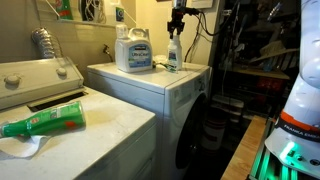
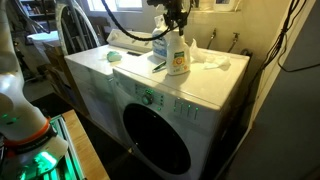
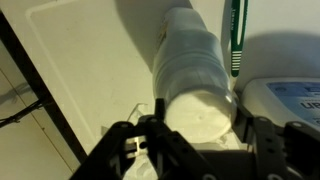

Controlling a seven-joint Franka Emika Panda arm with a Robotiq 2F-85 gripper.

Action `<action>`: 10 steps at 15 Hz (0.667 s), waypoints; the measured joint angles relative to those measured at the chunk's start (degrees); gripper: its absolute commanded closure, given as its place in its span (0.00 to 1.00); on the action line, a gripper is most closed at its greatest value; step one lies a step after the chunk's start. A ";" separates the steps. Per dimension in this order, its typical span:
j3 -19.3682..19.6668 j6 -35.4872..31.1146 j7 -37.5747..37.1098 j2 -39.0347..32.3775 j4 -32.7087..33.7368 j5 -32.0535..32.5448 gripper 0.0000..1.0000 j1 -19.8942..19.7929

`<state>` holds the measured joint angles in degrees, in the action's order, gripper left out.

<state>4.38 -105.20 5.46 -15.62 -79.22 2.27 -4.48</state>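
In an exterior view, a green bottle (image 1: 45,122) lies on its side at far left. Farther right, a detergent jug (image 1: 133,50) stands upright on the white front-loader, with the capped bottle (image 1: 173,56) upright just beside it. The gripper (image 1: 177,30) hangs directly over the capped bottle. In the wrist view its fingers (image 3: 150,135) are closed on the bottle top.

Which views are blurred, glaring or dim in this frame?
Wrist view: the pale bottle beyond the hand is soft and out of focus. Both exterior views: fairly sharp, green glow at the robot base; dark shelving beside the well-lit front-loader.
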 measured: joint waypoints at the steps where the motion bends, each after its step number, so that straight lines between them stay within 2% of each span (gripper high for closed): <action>1: -0.09 0.00 0.61 -0.21 0.29 0.00 0.61 0.00; 10: -0.83 -0.08 3.31 -2.07 2.84 -2.27 0.61 -0.07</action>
<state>3.55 -105.27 8.77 -17.69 -76.38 0.00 -4.55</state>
